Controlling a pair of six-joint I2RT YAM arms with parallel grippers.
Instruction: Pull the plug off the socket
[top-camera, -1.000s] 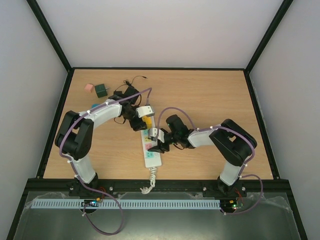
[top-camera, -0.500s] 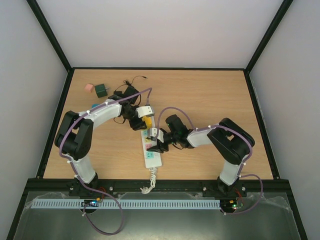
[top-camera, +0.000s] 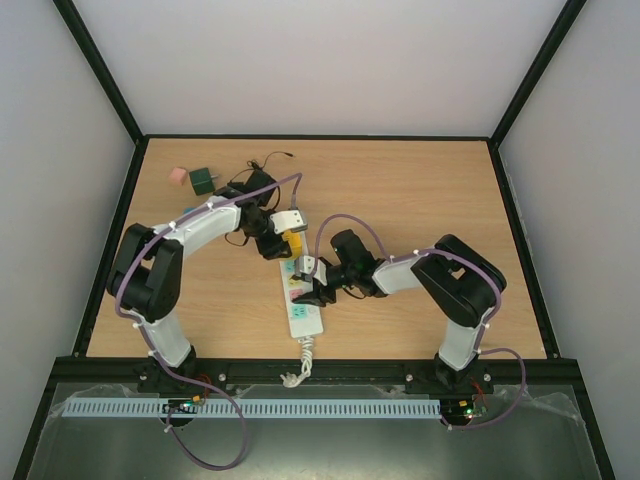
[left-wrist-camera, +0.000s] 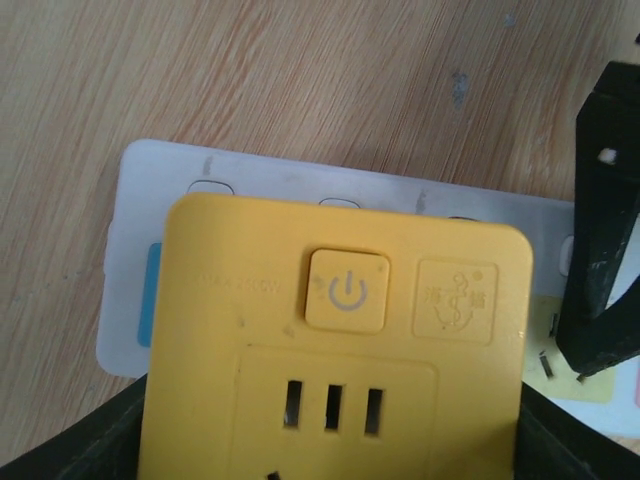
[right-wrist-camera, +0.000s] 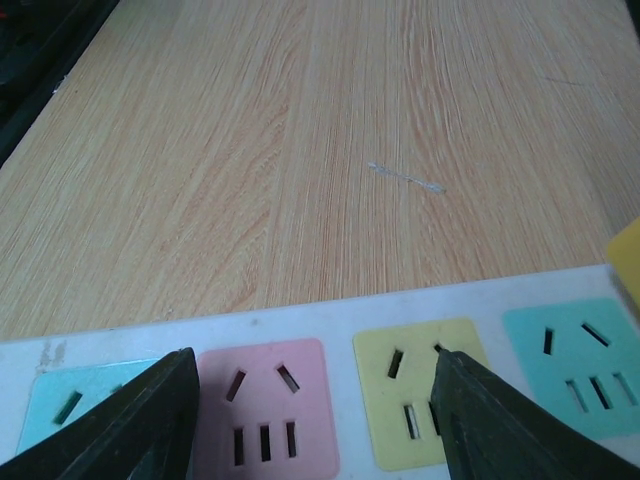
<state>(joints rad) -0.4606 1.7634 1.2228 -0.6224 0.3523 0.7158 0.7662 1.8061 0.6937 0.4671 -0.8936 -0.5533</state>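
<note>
Far left corner of the desk (top-camera: 420, 190): pink block (top-camera: 178, 175), green block (top-camera: 203, 181) just beside it, and a tangle of black cables (top-camera: 256, 181) to their right, all well apart from the working spot at mid-desk. The left arm passes over the near edge of that tangle. Socket (top-camera: 305, 318) lies lengthwise near the front middle of the desk, far end toward the blocks. Its coiled cord (top-camera: 300, 362) trails off the near end to the desk edge. Plug (left-wrist-camera: 340, 350), a yellow square body with a power button and its own slots on top, sits over the far end of the socket, with the tip of that end still showing past it. Whether its pins are seated or already lifted cannot be told. Left end effector (top-camera: 283, 240) is closed on the plug, with black fingers (left-wrist-camera: 80, 450) at both lower corners of the yellow body in the left wrist view. Right end effector (right-wrist-camera: 312, 400) is over the middle of the socket, just beside the plug on the near side. Its jaws are spread, one finger at the edge of a pale blue outlet face (right-wrist-camera: 70, 405) and the other on the far side of the yellow face (right-wrist-camera: 420, 395), with the pink face (right-wrist-camera: 262, 410) between them. Its fingertips appear to rest on the strip, though contact is not certain. A teal face (right-wrist-camera: 575, 360) lies past the yellow one, toward the plug, whose corner shows at the right edge of that view. In the left wrist view, one black finger of the right end effector stands close to the plug's right side.
</note>
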